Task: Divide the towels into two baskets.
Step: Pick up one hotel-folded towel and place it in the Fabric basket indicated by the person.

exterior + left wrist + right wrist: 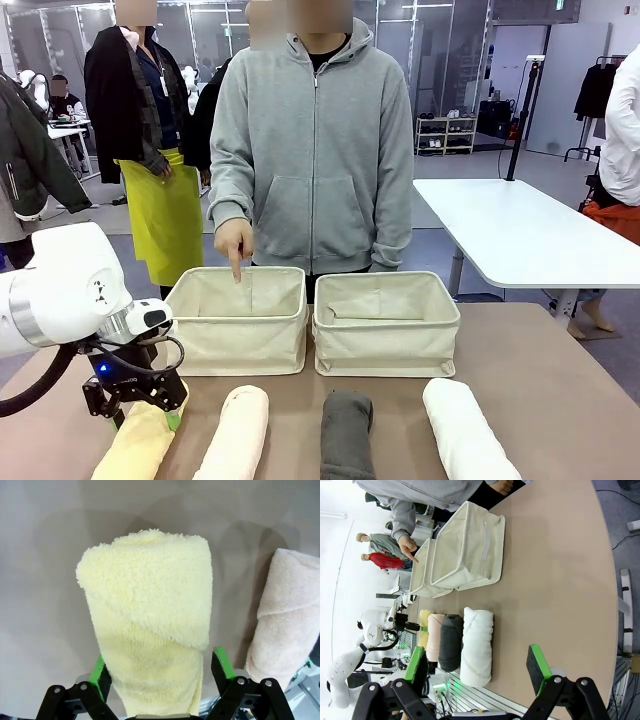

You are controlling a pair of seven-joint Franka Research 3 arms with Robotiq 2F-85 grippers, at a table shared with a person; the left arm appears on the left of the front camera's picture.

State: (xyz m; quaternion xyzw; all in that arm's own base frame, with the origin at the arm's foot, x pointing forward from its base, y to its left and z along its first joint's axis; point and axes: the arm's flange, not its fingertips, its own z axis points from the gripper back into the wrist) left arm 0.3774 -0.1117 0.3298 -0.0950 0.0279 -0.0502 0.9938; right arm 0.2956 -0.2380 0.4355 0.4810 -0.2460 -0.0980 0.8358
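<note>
Four rolled towels lie in a row at the table's near edge: pale yellow (135,445), cream (235,430), dark grey (347,435) and white (468,430). Behind them stand two cream canvas baskets, left (238,330) and right (387,335), both empty. My left gripper (140,400) is down over the yellow towel's far end. In the left wrist view the jaws of that gripper (161,672) straddle the yellow towel (150,610); one green pad touches it and the other stands slightly off. My right gripper (477,667) hangs open and empty off to the right of the white towel (477,645).
A person in a grey hoodie stands at the far side, with one hand (236,245) pointing a finger down into the left basket. The cream towel (285,625) lies close beside the yellow one. Bare table stretches to the right of the white towel.
</note>
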